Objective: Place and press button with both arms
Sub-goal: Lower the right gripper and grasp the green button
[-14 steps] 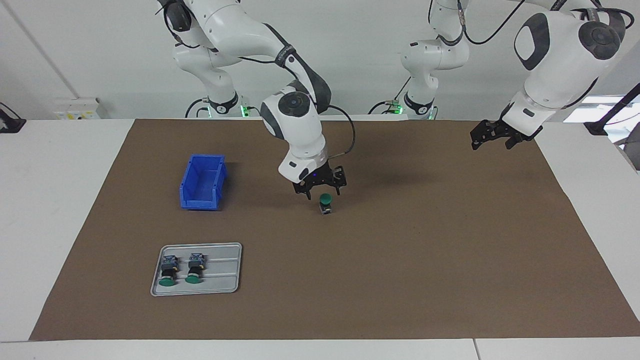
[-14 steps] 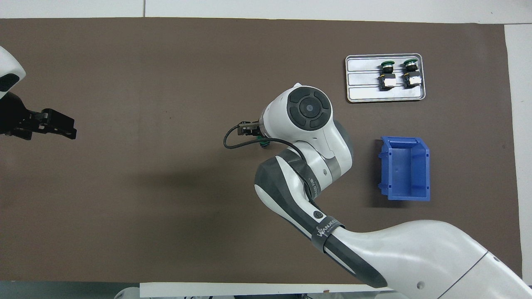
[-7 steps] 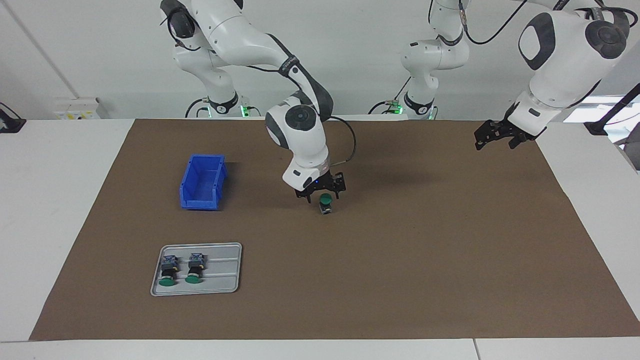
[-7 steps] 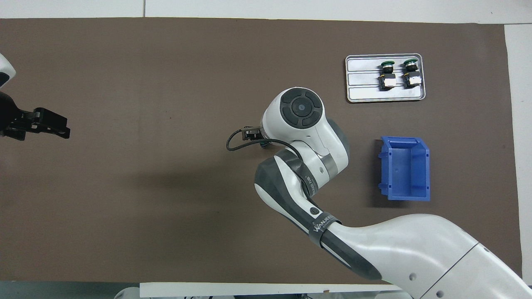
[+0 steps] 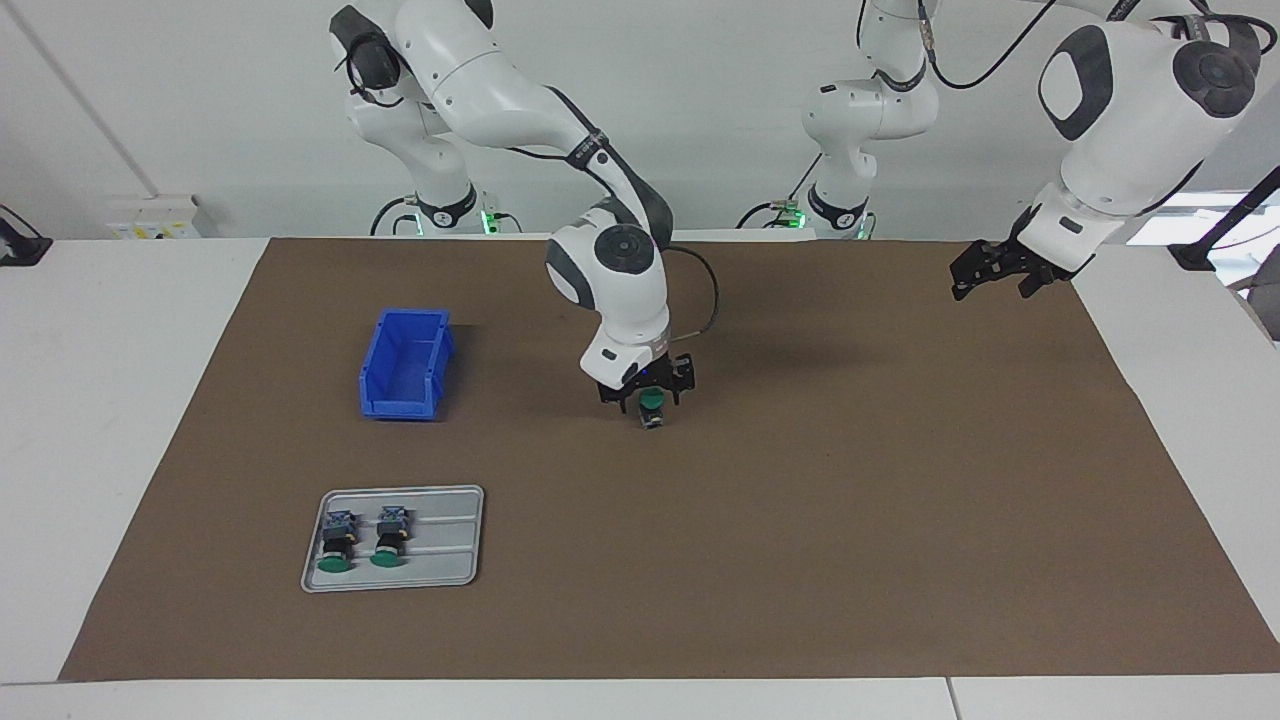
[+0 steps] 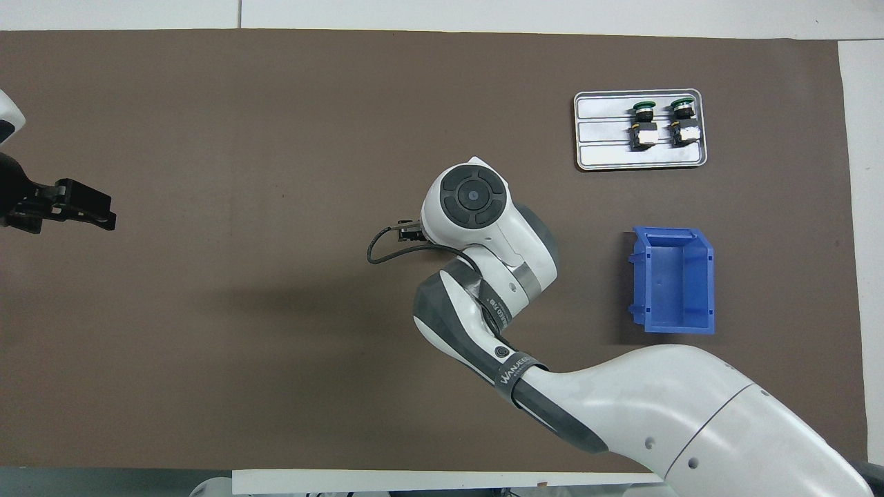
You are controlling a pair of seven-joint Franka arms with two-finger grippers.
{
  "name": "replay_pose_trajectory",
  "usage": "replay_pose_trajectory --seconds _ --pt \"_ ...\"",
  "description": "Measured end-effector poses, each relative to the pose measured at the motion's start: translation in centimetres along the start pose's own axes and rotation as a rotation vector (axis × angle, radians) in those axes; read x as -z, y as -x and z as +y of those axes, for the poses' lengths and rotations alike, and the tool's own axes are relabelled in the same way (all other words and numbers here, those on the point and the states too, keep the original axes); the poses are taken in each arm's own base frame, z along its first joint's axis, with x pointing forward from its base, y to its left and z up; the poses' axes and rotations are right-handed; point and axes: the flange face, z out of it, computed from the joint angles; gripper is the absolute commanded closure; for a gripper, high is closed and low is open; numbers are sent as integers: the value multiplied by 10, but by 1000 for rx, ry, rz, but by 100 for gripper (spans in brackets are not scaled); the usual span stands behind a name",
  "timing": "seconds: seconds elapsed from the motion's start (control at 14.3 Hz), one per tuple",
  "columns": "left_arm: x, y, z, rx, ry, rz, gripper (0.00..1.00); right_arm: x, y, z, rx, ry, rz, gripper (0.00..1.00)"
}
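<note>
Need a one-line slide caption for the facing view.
Right gripper low over the upright green button at mid-mat; left gripper waits.

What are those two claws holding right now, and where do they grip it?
Left gripper holds nothing. Right gripper sits around the button at its green cap; a firm hold cannot be told.

Button (image 5: 652,402) hidden under the right arm's wrist in the overhead view, right gripper (image 5: 648,392) mostly covered there too, left arm (image 6: 10,200) cut off by that view's edge, right gripper's fingertip gap too small to judge.
</note>
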Motion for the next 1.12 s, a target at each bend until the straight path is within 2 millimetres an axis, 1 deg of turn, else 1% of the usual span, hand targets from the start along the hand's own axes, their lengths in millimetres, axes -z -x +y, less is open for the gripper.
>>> replay_pose_trajectory --seconds 0.35,0.49,0.63,0.77,0.84,0.91,1.12 --pt "0 0 0 0 0 0 0 -2 -4 7 -11 7 -1 15" --pt "0 0 0 0 0 0 0 0 -7 10 -17 14 -4 13" --pt "0 0 0 0 0 0 0 6 -10 9 -18 22 -12 12" --pt "0 0 0 0 0 0 0 18 -12 1 -11 33 -21 12" --pt "0 0 0 0 0 0 0 23 -13 -2 -7 37 -23 13" --pt "0 0 0 0 0 0 0 26 -13 -5 -5 39 -23 17" --pt "0 0 0 0 0 0 0 26 -14 -6 -3 41 -23 31"
